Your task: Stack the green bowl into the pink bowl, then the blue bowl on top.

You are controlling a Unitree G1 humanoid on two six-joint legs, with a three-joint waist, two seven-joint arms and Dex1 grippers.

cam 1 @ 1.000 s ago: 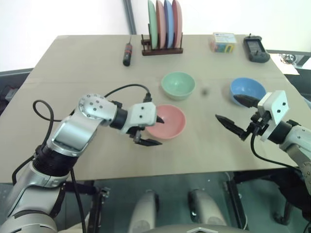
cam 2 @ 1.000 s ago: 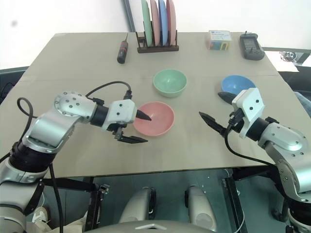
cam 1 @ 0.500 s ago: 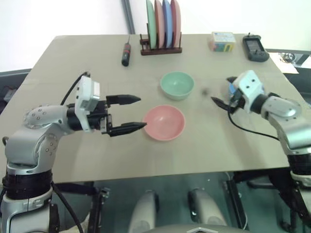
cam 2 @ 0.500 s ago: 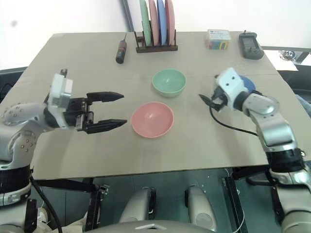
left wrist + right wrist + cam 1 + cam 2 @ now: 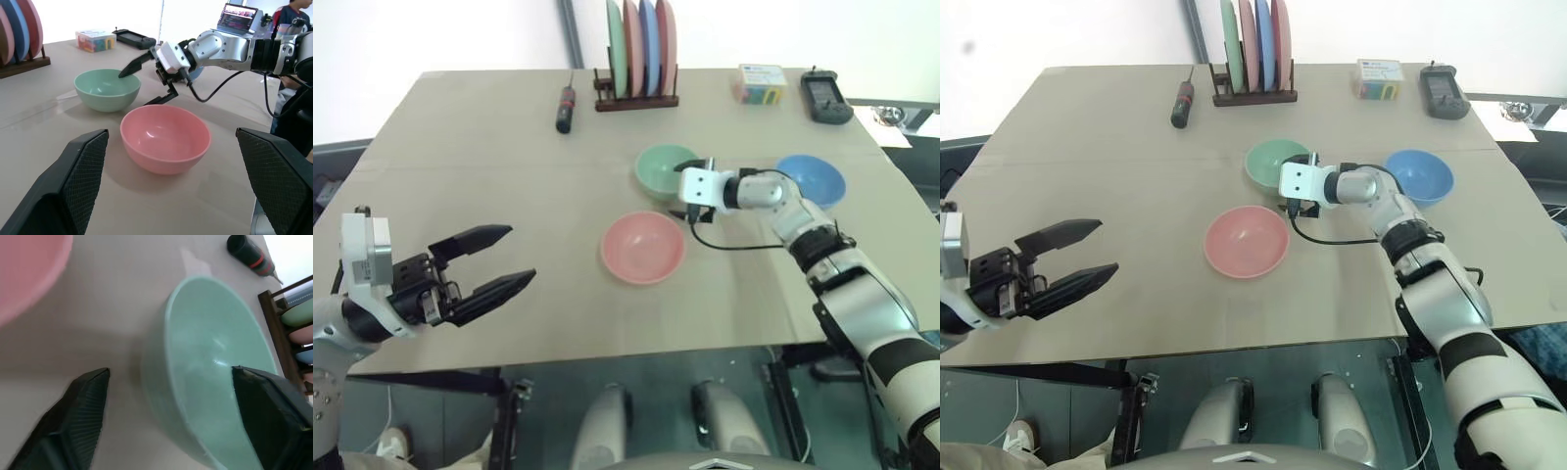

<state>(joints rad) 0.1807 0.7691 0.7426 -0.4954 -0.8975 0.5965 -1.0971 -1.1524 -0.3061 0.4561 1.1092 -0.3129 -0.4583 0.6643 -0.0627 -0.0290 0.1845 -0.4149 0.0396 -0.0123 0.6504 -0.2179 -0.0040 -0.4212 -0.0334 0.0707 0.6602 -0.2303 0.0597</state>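
Your stacking has not begun: on the worktop (image 5: 489, 137) all three bowls sit apart and empty, so both steps are left.

The pink bowl (image 5: 643, 247) lies just below and beside your right hand (image 5: 146, 81), on the near side of it, and well ahead of the left hand (image 5: 484, 264), which hangs over the worktop's left side with fingers spread wide and nothing in them.

The green bowl (image 5: 667, 171) is where the right hand is at work. One finger reaches over the rim into the hollow, the other stands outside the wall, so the jaws straddle the bowl's side, part open. You cannot yet call it a grip; the bowl rests on the worktop.

The blue bowl (image 5: 811, 179) waits behind that hand, beside its forearm, untouched.

Judged from this, you are at the pickup of the first bowl.
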